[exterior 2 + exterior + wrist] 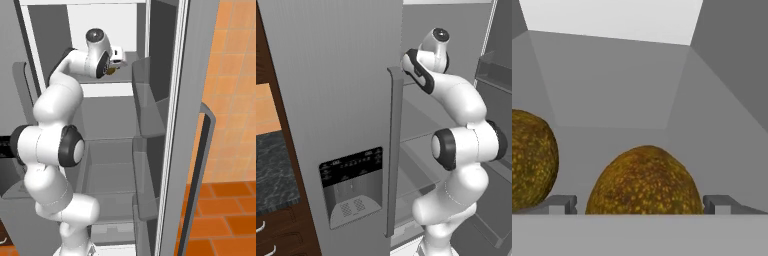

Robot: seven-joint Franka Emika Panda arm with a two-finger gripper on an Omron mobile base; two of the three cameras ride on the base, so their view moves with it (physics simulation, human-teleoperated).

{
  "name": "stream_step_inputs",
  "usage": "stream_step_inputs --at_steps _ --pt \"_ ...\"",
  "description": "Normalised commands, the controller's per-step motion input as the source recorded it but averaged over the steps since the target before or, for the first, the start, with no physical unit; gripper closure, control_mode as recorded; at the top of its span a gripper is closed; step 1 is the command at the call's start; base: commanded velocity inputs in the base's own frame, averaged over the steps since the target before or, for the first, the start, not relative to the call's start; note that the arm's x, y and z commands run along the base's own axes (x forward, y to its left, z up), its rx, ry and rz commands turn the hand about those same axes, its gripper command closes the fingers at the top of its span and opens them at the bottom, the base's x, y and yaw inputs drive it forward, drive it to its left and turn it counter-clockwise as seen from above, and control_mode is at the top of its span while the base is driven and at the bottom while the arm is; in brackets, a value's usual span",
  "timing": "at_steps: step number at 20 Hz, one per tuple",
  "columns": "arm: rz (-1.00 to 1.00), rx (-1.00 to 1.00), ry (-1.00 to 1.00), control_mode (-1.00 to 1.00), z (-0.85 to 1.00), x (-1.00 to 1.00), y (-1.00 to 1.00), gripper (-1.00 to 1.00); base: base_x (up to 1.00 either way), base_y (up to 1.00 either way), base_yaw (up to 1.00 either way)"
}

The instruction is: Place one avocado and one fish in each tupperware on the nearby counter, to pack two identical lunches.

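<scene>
Two avocados sit ahead, and I have the nearer avocado [644, 180] centred between my gripper's [641, 204] wide-open, empty jaws, the other avocado [531, 159] lying off left.

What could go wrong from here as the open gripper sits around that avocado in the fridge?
The second avocado lies close beside the left fingertip, so closing or lifting may nudge it. The targeted avocado is round between wide-open jaws of the gripper and may roll or slip.
</scene>
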Motion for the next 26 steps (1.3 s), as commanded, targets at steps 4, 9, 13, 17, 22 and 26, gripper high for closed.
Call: stream_step_inputs --at_steps 4,9,13,17,22,26 --pt "0.00 0.00 0.00 -1.00 -0.19 0.17 -0.01 -1.00 0.00 0.00 0.00" --pt "0.00 0.00 0.00 -1.00 -0.08 0.03 0.00 -1.00 0.00 0.00 0.00" --pt "0.00 0.00 0.00 -1.00 0.00 0.00 0.00 1.00 0.00 0.00 0.00" --pt "0.00 0.00 0.00 -1.00 0.00 0.00 0.00 1.00 0.00 0.00 0.00" --pt "0.00 0.00 0.00 -1.00 0.02 -0.24 0.00 1.00 0.00 0.00 0.00" --pt "0.00 0.00 -0.03 -1.00 0.09 -1.00 -0.01 1.00 0.00 0.00 0.00"
